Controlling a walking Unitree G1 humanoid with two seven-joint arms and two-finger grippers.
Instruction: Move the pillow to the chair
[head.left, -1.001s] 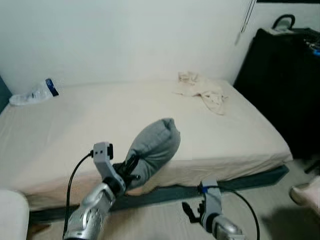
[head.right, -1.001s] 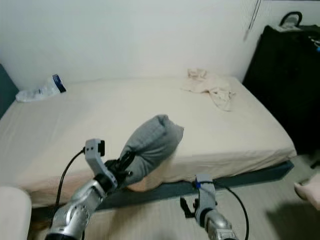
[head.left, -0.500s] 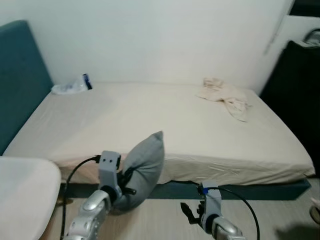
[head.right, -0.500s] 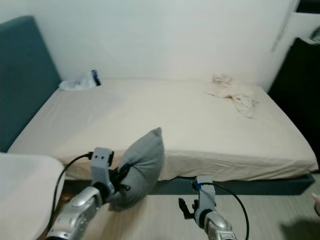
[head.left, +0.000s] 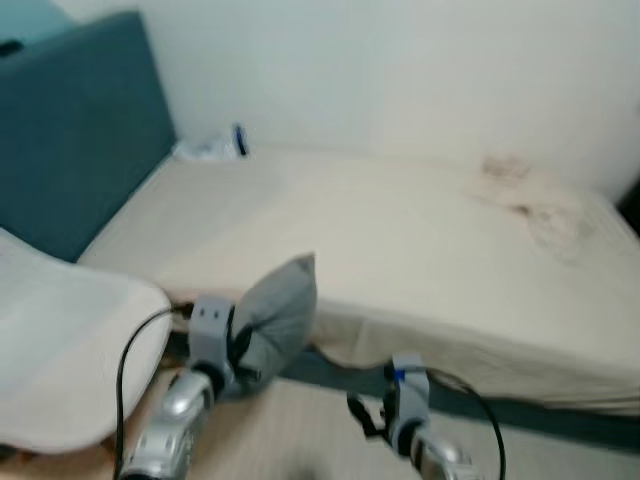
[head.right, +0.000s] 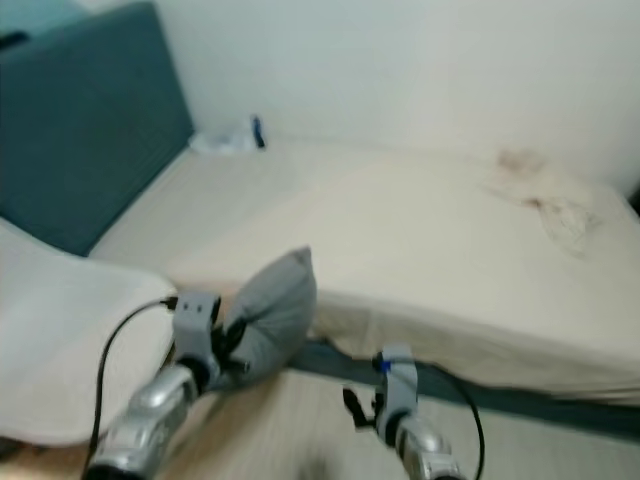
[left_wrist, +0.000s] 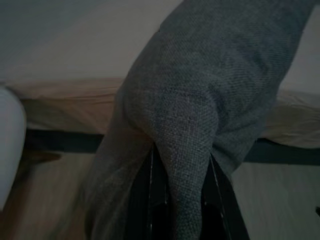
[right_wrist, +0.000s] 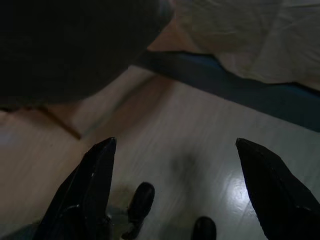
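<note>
A grey pillow (head.left: 268, 322) hangs in the air in front of the bed's near edge, with my left gripper (head.left: 238, 348) shut on its lower corner. In the left wrist view the grey fabric (left_wrist: 200, 120) bulges over the two black fingers (left_wrist: 150, 210). The white chair (head.left: 60, 360) stands at the left, its pale seat just beside my left arm. My right gripper (right_wrist: 175, 155) hangs low over the wooden floor, its fingers (right_wrist: 95, 185) spread wide with nothing between them. The eye views are blurred.
A bed (head.left: 400, 240) with a beige sheet lies ahead, a teal headboard (head.left: 80, 130) at its left end. A plastic bag (head.left: 215, 148) rests at the far corner, and a crumpled cloth (head.left: 540, 200) lies at the far right. Pale wooden floor (right_wrist: 200, 150) lies below.
The view has swung left, bringing the headboard and white chair further into sight. The pillow stays held in my left gripper, now close to the chair.
</note>
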